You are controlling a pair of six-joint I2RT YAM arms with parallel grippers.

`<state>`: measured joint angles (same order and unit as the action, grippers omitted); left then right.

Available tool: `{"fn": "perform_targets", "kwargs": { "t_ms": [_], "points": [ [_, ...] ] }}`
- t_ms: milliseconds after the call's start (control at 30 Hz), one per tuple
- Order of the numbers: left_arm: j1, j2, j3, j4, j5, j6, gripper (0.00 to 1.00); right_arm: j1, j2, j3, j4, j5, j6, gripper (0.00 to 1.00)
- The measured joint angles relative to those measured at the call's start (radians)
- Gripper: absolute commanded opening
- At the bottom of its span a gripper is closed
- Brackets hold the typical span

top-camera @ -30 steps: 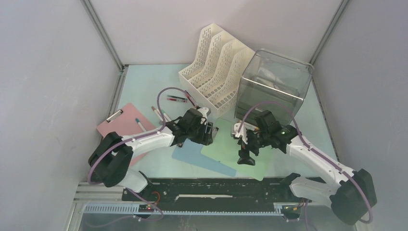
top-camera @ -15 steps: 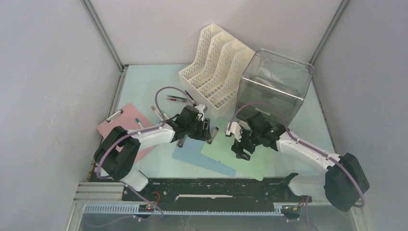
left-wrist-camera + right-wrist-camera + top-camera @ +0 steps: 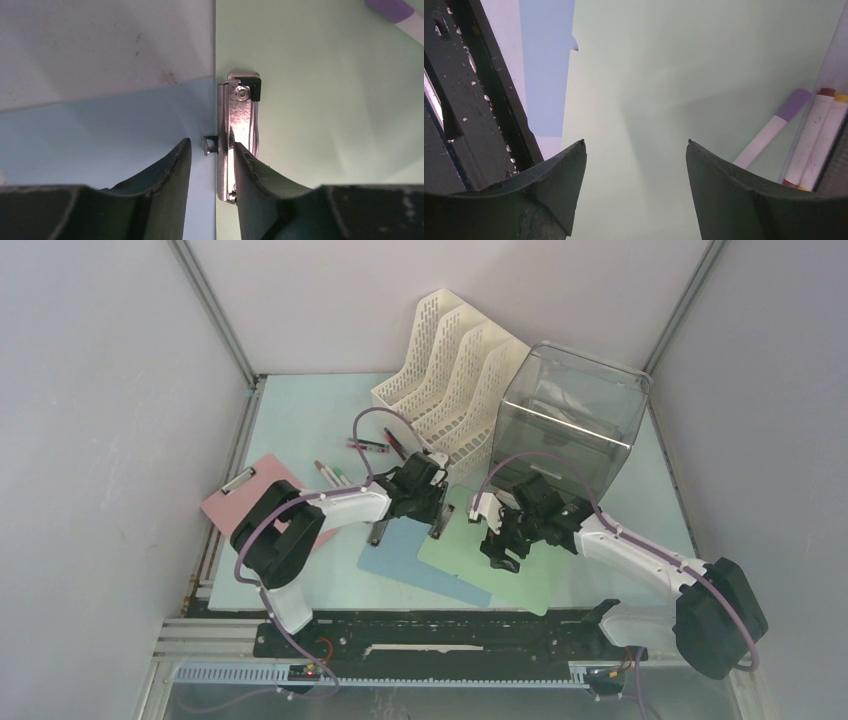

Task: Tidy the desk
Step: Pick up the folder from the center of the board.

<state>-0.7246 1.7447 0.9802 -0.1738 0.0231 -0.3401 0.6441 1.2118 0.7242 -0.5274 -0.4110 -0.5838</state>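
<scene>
— While the left gripper straddles the metal clip of the green clipboard, jaws narrowed, is it actually pinching?
— Not yet. The right gripper hovers over the same board, wide apart, empty. Both boards lie mid-way across the pale mint surface.

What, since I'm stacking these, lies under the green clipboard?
The blue clipboard slips beneath the clip edge of the green clipboard; how far is hidden. The desk shows around them.
</scene>
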Motion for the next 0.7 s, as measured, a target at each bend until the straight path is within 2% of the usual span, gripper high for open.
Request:
{"fn": "perform_targets", "kwargs": {
  "t_ms": [433,700],
  "points": [
    [-0.048,0.040,0.060,-0.056,-0.082,0.035,0.27,0.000,0.000,0.000,0.000,0.003,0.000,0.81],
    [-0.072,0.040,0.061,-0.056,-0.096,0.035,0.01,0.000,0.000,0.000,0.000,0.002,0.000,0.81]
  ]
}}
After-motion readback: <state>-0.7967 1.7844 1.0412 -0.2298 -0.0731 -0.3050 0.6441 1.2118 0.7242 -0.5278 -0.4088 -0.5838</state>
